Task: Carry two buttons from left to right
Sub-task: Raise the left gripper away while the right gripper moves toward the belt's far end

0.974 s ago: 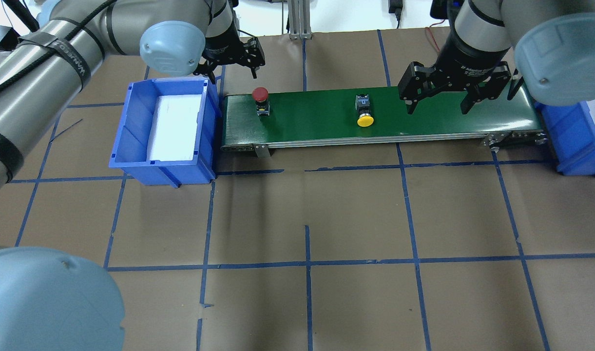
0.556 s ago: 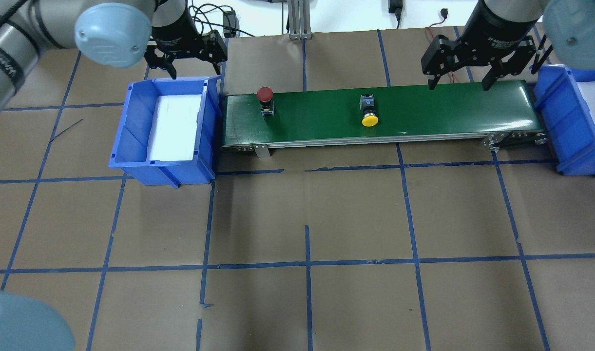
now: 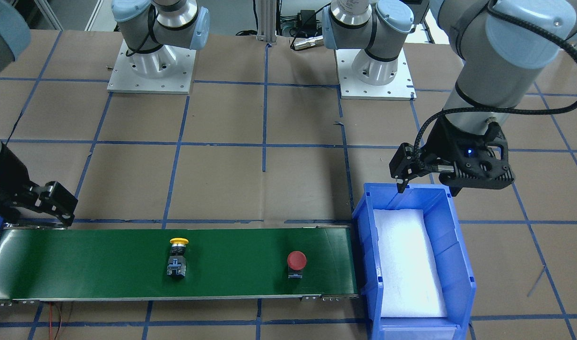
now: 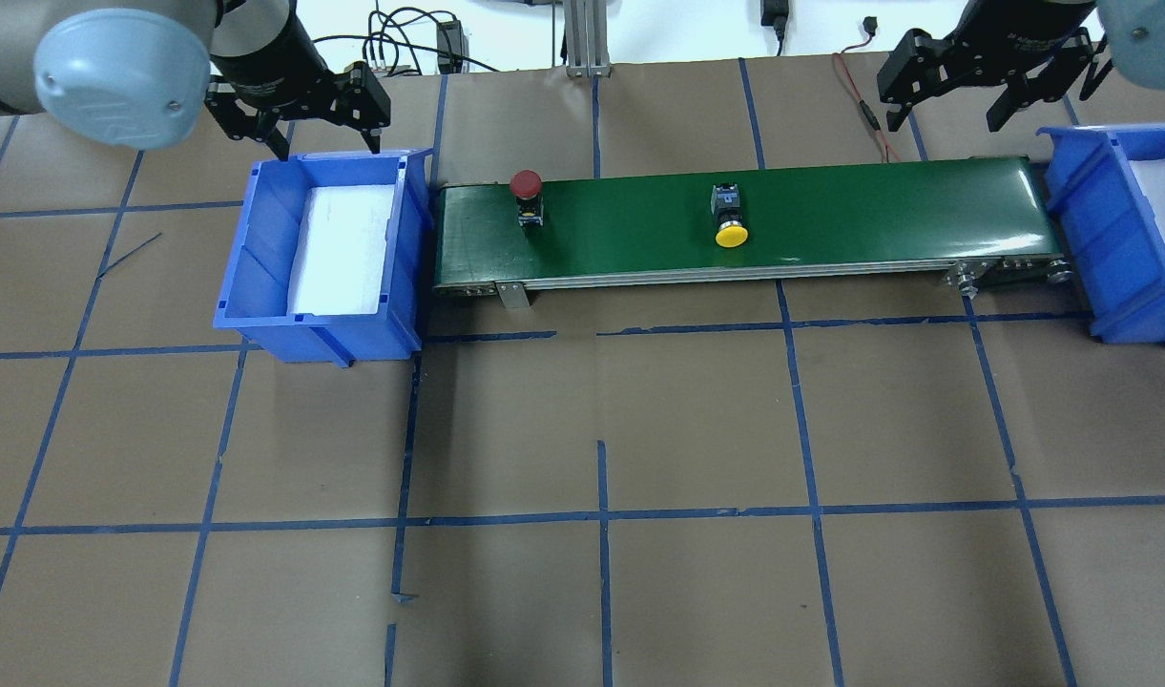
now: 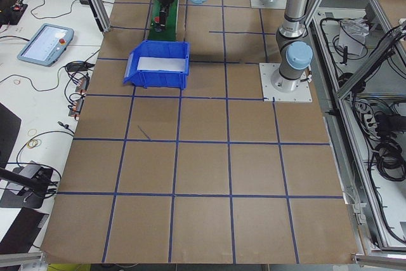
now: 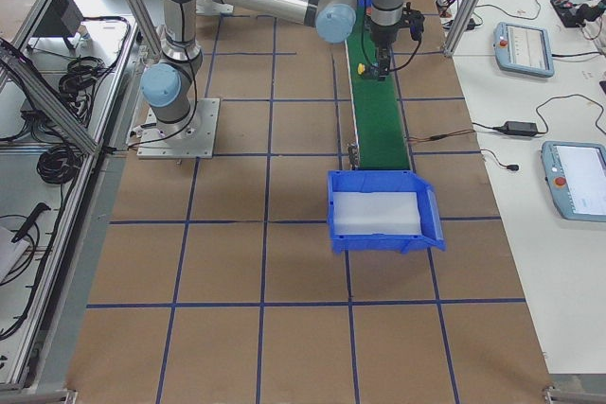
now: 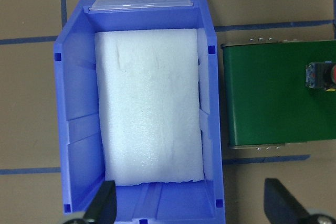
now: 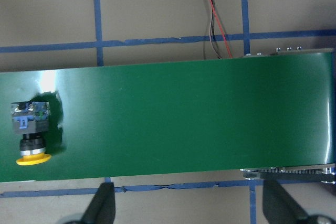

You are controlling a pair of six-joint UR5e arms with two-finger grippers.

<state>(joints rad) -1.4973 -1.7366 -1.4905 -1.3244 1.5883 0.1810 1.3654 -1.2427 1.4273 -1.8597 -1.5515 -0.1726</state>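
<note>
A brown counter (image 4: 696, 429) crossed by blue tape lines is carrying everything. The left arm (image 4: 114, 67) is reaching in over its far left part and the right arm (image 4: 1145, 29) over its far right part. A long green conveyor belt (image 4: 878, 219) is lying across the far side of the counter, running left to right between two blue bins. The left bin (image 4: 248, 286) is sitting just beside the belt's left end and is holding a white foam pad (image 4: 343, 248). The right bin (image 4: 1088, 239) is sitting at the belt's right end and is partly cut off by the edge of the view.

The left jaws are hanging wide open above the right side of the left bin. Their fingertips (image 7: 105, 203) are showing far apart in the left wrist view, with nothing between them. The right jaws are also standing wide open and gripping nothing. They are hovering over the belt, near its right end.

The red button (image 4: 526, 191) is standing cap up on the belt close to its left end, just beside the left bin and apart from the left jaws. The yellow button (image 4: 729, 218) is lying on its side near the middle of the belt, its cap pointing toward the robot. It is lying well apart from the right jaws, at the left edge of the right wrist view.
</note>
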